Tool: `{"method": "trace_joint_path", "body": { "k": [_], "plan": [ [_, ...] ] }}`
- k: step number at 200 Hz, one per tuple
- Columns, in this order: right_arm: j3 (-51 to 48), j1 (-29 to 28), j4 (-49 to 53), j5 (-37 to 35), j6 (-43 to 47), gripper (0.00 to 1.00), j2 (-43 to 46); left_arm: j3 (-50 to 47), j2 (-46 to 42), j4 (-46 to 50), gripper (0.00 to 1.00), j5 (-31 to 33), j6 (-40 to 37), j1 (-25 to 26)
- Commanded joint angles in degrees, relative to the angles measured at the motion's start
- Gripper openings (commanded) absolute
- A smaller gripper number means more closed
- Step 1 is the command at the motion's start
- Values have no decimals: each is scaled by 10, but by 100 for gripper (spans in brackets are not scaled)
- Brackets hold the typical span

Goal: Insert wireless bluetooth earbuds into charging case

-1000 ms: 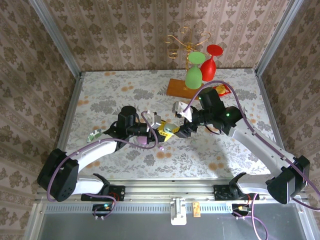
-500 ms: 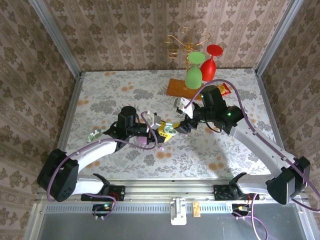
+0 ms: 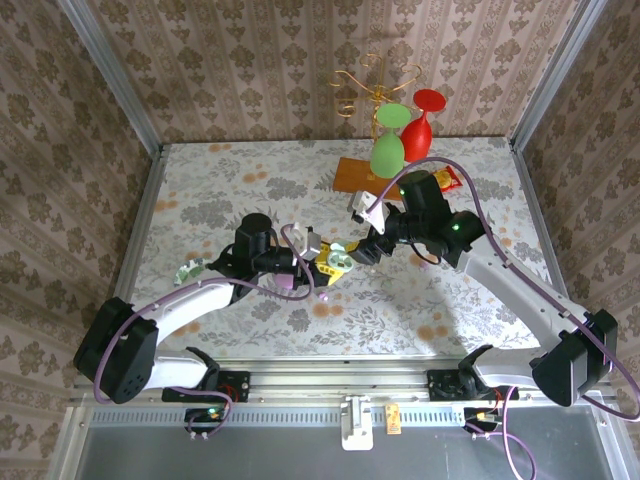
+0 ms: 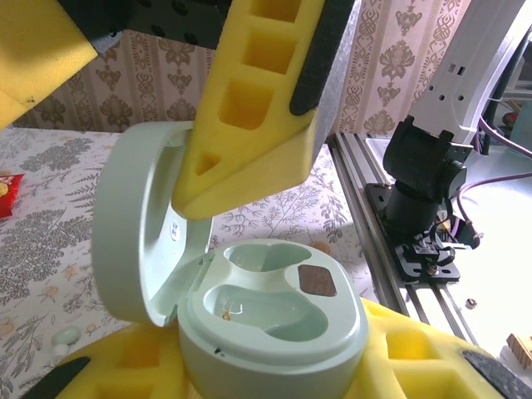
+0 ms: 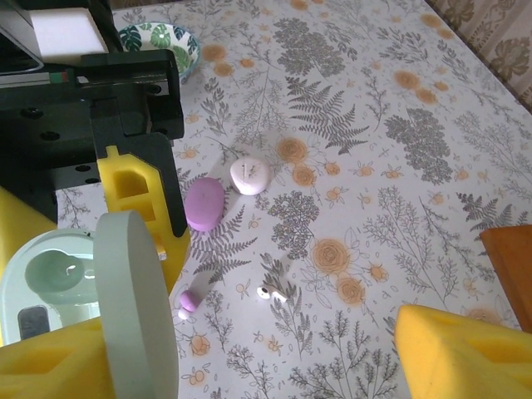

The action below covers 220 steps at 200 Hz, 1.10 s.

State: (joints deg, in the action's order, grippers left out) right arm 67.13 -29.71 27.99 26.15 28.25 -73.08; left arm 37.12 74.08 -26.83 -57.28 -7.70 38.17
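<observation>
Evidently nothing is yet inserted: the case (image 4: 274, 324) is clamped open and empty in the left gripper (image 4: 274, 370), the right gripper (image 5: 258, 357) is spread, and the earbuds (image 5: 270, 292) are seen loose on the table (image 5: 374, 166), lower centre.

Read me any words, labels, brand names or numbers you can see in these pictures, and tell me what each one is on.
No text is legible in any view.
Small orange tag: print too small to read.
Red and yellow packet: print too small to read.
White oval case: faint marks on top, too small to read.
Green charging case: tiny marks inside its lid, too blurred to read.
</observation>
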Motion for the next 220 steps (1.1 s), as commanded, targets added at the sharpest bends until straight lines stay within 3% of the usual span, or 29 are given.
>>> {"method": "trace_joint_path", "body": {
  "k": [1,50,116,154,182,220],
  "plan": [
    [16,3,9,31,-12,79,12,-8,-6,-33,23,-21,0,-5],
    [2,3,-14,90,-39,82,51,-17,6,-85,23,6,24,-16],
    [-8,6,-34,91,-83,84,61,-28,29,-187,23,20,85,-34],
    [-11,40,-58,77,-193,78,52,-43,27,-214,23,45,99,-45],
    [-43,71,-89,-12,-293,82,66,-59,46,-266,24,46,118,-69],
    [-133,130,-103,-111,-445,79,96,-67,74,-359,23,41,173,-93]
  ]
}}
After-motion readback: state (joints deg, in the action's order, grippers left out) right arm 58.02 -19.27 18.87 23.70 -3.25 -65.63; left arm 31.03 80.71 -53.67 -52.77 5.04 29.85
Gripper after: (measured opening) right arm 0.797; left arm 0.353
